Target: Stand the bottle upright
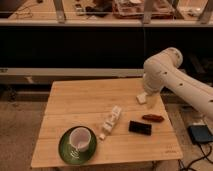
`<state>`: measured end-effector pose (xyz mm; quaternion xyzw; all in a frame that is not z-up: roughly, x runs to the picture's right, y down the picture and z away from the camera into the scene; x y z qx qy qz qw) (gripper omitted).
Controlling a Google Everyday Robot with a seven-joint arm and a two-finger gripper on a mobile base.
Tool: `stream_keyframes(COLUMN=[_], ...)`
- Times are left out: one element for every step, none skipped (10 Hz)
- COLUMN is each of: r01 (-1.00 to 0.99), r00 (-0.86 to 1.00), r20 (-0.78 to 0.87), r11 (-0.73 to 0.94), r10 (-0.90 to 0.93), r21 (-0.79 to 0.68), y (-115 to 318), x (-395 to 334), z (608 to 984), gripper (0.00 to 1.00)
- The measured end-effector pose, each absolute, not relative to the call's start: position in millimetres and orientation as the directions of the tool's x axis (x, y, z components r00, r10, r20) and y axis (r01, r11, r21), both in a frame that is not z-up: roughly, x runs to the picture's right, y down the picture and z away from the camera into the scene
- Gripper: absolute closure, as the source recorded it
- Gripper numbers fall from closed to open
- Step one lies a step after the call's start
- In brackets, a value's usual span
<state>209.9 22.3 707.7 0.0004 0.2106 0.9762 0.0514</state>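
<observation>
Whitish bottle lies flat mid-surface, beside black rectangle; likely light, stiff, slick plastic, so grasp across the wider body; gripper hangs well apart, jaws spread, empty.

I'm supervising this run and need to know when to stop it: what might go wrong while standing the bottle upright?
The gripper, open, is well above the table, too high to nudge the small white block near the right edge moving off. The bottle lies flat between the black rectangle and the white cup; being slim, it may topple once stood.
</observation>
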Motion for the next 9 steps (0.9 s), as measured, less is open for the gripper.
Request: stream_keyframes(r01=[-0.1,-0.1,-0.1,-0.1,-0.1,-0.1,-0.105,-0.113,-0.146], r00=[-0.995,-0.995,-0.995,-0.995,-0.995,-0.995,-0.994,-0.994,-0.989], r20=[-0.021,-0.021,-0.021,-0.021,-0.021,-0.021,-0.025,-0.034,-0.066], r11=[-0.906,-0.906,-0.906,-0.906,-0.906,-0.906,-0.906,-0.904,-0.899], r10=[0.101,0.1,0.1,0.1,0.1,0.1,0.104,0.109,0.13], r21=[0.411,0.411,0.411,0.411,0.411,0.411,0.411,0.412,0.413], y=[22.3,22.3,22.3,22.3,22.3,22.3,21.7,21.3,19.5], x=[209.9,209.9,209.8,209.9,209.9,209.9,209.5,208.1,199.8], z=[707.7,707.7,707.7,707.7,707.7,707.7,707.4,706.9,706.9], gripper=[0.2,0.2,0.2,0.2,0.2,0.2,0.2,0.2,0.2])
